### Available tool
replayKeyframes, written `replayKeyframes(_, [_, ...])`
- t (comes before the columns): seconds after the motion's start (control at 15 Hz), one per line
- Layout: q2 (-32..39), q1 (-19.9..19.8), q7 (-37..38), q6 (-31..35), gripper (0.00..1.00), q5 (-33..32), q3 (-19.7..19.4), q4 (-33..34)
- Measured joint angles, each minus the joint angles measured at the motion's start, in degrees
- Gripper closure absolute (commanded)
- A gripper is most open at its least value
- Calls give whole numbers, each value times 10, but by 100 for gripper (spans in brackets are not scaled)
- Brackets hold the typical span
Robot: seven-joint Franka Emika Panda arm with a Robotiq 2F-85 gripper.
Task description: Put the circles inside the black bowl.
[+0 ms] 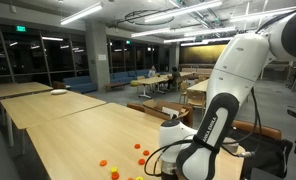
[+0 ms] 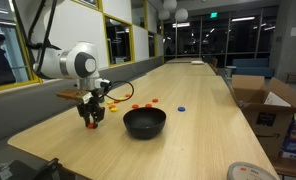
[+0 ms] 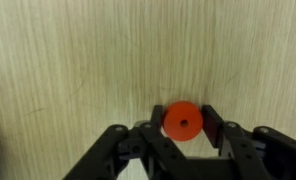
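Observation:
In the wrist view an orange circle with a small centre hole lies flat on the wooden table. My gripper is shut on it, one black finger against each side. In an exterior view the gripper stands low over the table, a short way to the left of the black bowl, which looks empty. More orange circles lie behind the bowl. In an exterior view several orange and yellow circles lie scattered beside the arm, which hides the bowl.
A small blue disc lies beyond the bowl. Cardboard boxes stand off the table's far side, and a white round object sits at its near corner. Other long tables stand nearby.

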Motion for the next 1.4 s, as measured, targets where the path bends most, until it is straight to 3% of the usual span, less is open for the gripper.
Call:
replayKeyframes(0.4, [-5,-1,4,4,80,-1,-10,4])
replayKeyframes(0.8, [-64,2,69,35,79,-46,-99,-7])
replayKeyframes(0.93, [-91,5,116,43,79,-93,-135,-15])
replayKeyframes(1.27, [-129,55,325,31,80,-315,-285,-21])
replayKeyframes(1.4, [-133,56,361,9,80,-346,-304,-23])
